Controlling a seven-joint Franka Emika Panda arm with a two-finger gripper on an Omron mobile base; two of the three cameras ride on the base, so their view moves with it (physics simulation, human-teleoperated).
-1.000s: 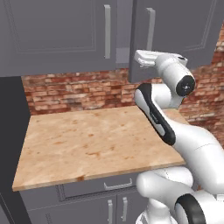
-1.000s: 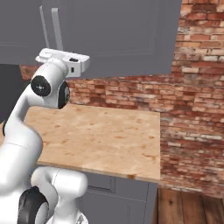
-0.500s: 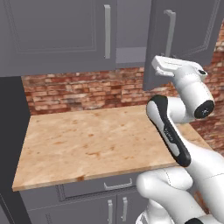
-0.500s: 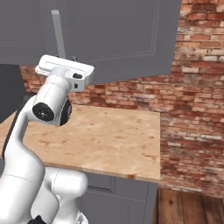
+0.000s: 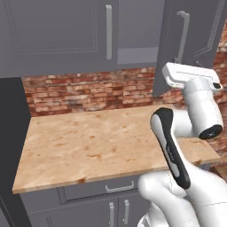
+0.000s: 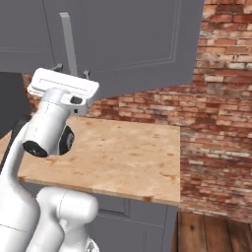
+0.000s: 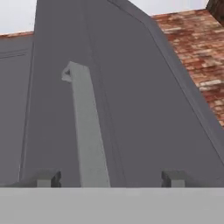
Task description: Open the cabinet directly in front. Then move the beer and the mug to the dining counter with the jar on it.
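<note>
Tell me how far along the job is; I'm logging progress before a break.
Done: the right door of the grey wall cabinet is swung partly open, the left door shut. In hand: the two-finger gripper stands open around the long silver bar handle, not clamping it. Left: moving the beer and mug to the dining counter.

The right door [image 5: 188, 44] of the cabinet [image 5: 66, 35] has been swung further out since a second ago and is now seen clearly ajar, its bottom edge standing forward of the cabinet face. The arm has been drawn back and to the right with it. The pincer [image 7: 111, 177] has been let go of the bar handle [image 7: 87, 140]; its fingertips [image 7: 49, 178] are now spread wide on either side of it.
</note>
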